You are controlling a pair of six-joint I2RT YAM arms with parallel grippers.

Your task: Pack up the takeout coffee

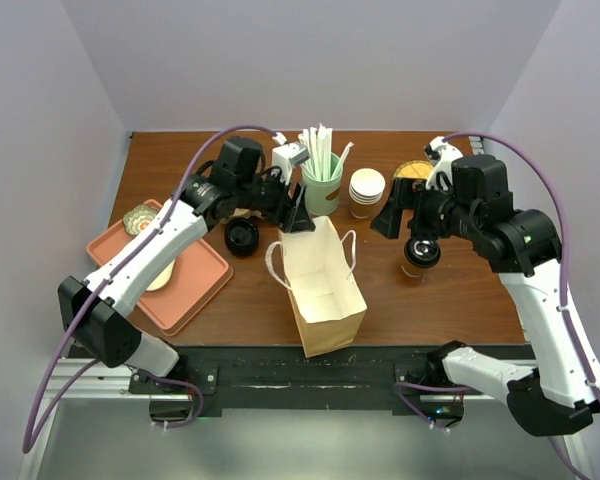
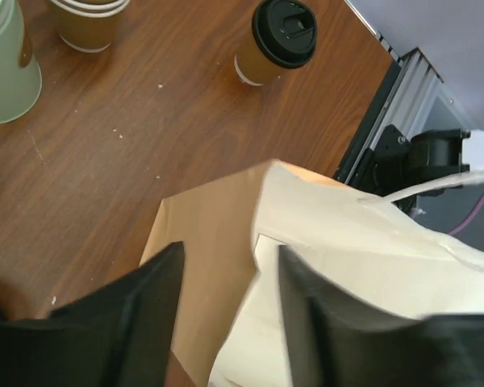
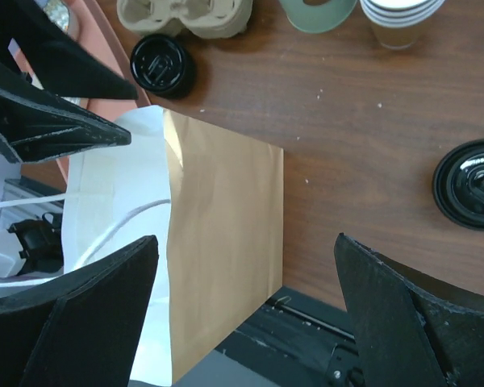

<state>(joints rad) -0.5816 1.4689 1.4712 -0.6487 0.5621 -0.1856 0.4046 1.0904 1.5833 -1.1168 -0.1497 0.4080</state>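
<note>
Wooden counter (image 1: 450, 300), packing hardly looking begun: the takeout coffee (image 1: 420, 252) is standing outside the paper bag (image 1: 325, 290).
Left gripper (image 2: 230, 250) is straddling the bag's rim, jaws parted; right gripper (image 3: 244, 240) is hanging wide open, empty, near the coffee.

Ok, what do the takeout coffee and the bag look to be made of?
The takeout coffee has a matte brownish paper wall with a pale band at its base; its lid looks like moulded black plastic, slightly glossy. The bag looks like stiff paper, likely kraft: matte tan outside, whitish inside, sharply creased at the folds.
</note>
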